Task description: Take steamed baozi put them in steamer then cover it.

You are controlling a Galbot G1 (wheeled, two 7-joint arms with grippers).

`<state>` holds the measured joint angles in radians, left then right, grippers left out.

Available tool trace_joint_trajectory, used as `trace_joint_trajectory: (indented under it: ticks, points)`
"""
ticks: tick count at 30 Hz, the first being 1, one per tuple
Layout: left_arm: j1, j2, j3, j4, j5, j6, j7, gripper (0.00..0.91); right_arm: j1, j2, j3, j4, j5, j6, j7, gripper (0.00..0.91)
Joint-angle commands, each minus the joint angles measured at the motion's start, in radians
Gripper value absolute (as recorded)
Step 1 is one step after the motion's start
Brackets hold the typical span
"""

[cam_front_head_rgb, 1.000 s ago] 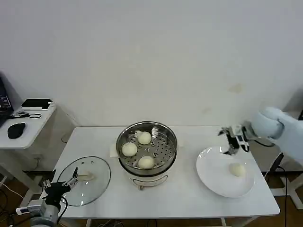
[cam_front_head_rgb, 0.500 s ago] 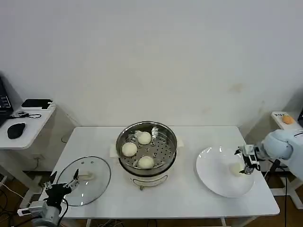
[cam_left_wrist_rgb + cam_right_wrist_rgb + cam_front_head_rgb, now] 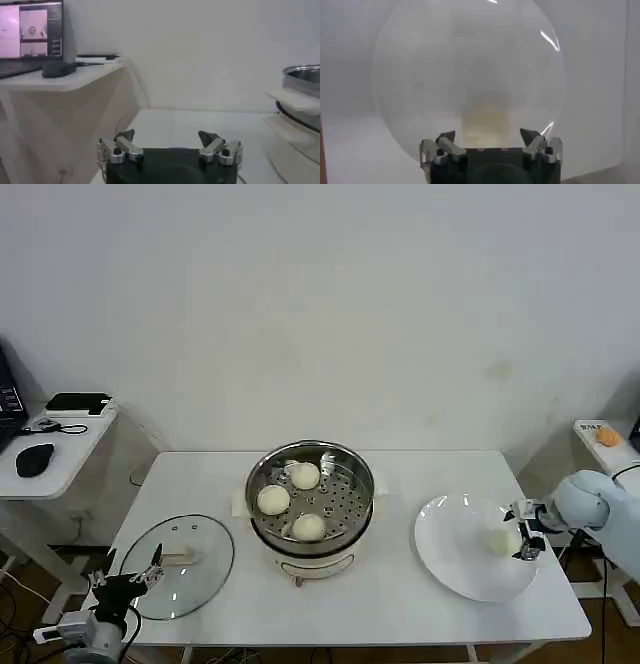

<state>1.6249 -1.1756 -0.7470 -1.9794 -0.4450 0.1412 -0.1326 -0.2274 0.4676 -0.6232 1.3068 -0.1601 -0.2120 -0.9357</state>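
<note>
On the white counter (image 3: 400, 604) the steamer (image 3: 310, 496) stands in the middle, and three steamed baozi (image 3: 308, 527) lie on its perforated tray. The fourth one (image 3: 497, 540) lies on the white plate (image 3: 450, 559) at the robot's right. The right pincer (image 3: 527, 534) is low at the right edge of this plate, just beside the bun, with its fingers (image 3: 446, 142) apart and nothing between them. The cover (image 3: 190, 569) lies flat on the counter at the left of the steamer. The left pincer (image 3: 130, 574) waits near the cover's edge, its fingers also apart and empty.
</note>
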Motion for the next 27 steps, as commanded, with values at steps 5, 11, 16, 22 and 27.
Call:
trace_joint_trajectory:
  ticks: [5, 11, 16, 22, 27]
  points:
    - [-0.001, 0.000, 0.006, -0.002, 0.004, 0.000, 0.000, 0.907, -0.033, 0.080, 0.025, -0.110, -0.032, 0.007, 0.002, 0.856]
    - [-0.001, 0.000, 0.007, -0.003, 0.006, 0.000, -0.001, 0.907, -0.027, 0.103, 0.020, -0.117, -0.030, -0.004, 0.002, 0.796]
    - [0.000, -0.002, 0.007, -0.002, 0.006, 0.000, -0.001, 0.907, -0.024, 0.110, 0.019, -0.127, -0.031, -0.006, 0.002, 0.766]
    - [0.002, -0.005, 0.003, -0.005, 0.006, 0.000, -0.001, 0.907, -0.015, 0.092, 0.020, -0.108, -0.038, -0.017, -0.017, 0.685]
    - [0.006, -0.007, -0.001, -0.009, 0.006, -0.001, -0.001, 0.907, 0.030, 0.058, 0.000, -0.061, -0.009, -0.038, -0.036, 0.645]
